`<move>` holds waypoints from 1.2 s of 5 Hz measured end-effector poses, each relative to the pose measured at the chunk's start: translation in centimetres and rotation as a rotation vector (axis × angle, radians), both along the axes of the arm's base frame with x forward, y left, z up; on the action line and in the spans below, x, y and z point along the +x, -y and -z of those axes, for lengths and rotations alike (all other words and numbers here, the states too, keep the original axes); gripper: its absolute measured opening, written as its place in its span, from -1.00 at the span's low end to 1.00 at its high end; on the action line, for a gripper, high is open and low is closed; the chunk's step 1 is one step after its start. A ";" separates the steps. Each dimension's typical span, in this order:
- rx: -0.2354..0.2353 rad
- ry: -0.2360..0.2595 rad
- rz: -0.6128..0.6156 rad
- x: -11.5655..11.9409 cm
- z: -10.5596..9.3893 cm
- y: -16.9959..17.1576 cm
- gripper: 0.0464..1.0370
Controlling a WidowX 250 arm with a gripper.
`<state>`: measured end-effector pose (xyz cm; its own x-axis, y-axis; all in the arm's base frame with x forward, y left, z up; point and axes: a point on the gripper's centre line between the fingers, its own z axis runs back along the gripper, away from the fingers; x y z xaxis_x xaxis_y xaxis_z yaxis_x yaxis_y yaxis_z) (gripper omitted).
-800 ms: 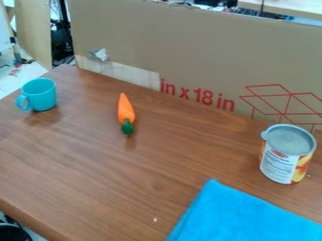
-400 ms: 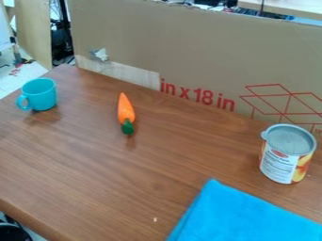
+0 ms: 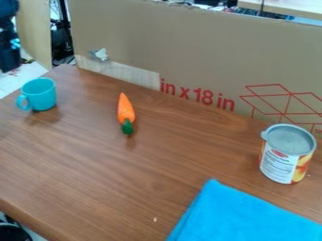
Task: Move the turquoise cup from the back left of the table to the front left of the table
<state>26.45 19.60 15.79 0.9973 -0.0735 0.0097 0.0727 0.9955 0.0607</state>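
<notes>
Turquoise cup (image 3: 41,95) stands upright, left of the orange carrot (image 3: 125,109); probably light, stiff, slightly slippery, best held by its rim. Black gripper (image 3: 9,57) is above and left of the carrot; its opening cannot be told, but it holds nothing.

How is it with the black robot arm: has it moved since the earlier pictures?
Yes. The black robot arm has come into view at the upper left, left of the cardboard panel.

Lighting: bright, diffuse. Shadows: soft-edged, brownish, on the near sides of cup (image 3: 41,95) and carrot (image 3: 125,109). Sheen: mild, on table (image 3: 82,174), towards its left edge. Highlights: pale, on can lid (image 3: 288,139).
</notes>
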 end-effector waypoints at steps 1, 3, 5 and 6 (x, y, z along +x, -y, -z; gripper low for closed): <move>0.013 0.003 -0.041 2.6 2.0 -0.3 0.93; 0.019 -0.060 -0.032 7.0 5.0 -0.3 0.93; 0.050 -0.135 -0.061 8.4 7.3 -1.8 0.93; 0.053 -0.174 -0.070 8.7 8.7 -2.3 0.93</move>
<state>35.19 21.91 7.05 0.9862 0.0003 -0.1654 0.0174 0.9942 0.1060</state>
